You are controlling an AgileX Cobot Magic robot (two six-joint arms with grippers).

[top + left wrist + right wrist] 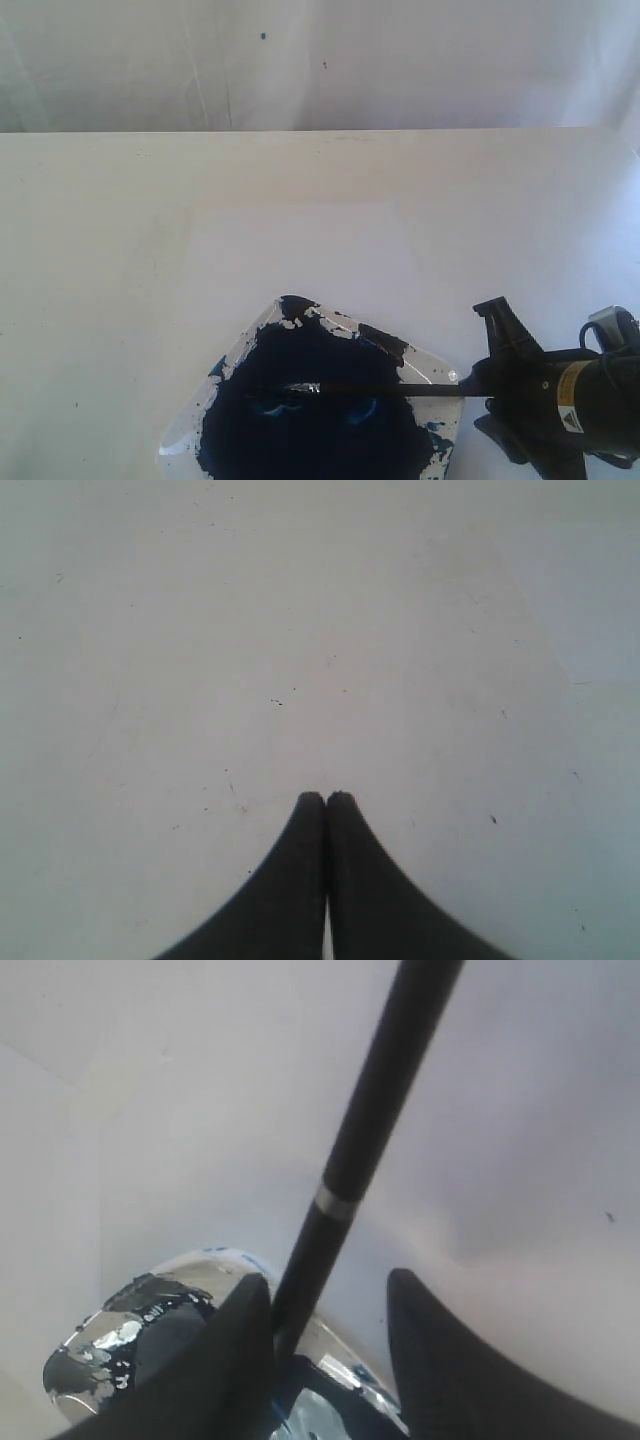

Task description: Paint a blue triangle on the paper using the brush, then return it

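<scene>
Cream tabletop runs back to a white backdrop, with the paper (300, 250) lying pale and faint-edged in the middle of it. I see no blue triangle on the sheet, so I judge the painting is not yet begun and that taking up the brush is my step now.

The brush (425, 392) lies across the clear tray (180, 447) near the front edge. Its tip sits in the dark paint pool (320, 420) and its handle points out toward my right side. My right gripper (330, 1280) stands partly open around that handle. The shaft rests close against one finger, a clear gap separates it from the other, and nothing is clamped. My left gripper (326, 798) has its fingers pressed together over bare table, holding nothing.

To do this well, I should centre the handle between my fingers before closing, so it does not roll or kick sideways. Gripping behind the silver band (338, 1203) should leave enough shaft free to angle the tip. I would then lift straight up, slowly. Otherwise the loaded bristles may drag paint across the tray rim or drip on the way to the paper.
</scene>
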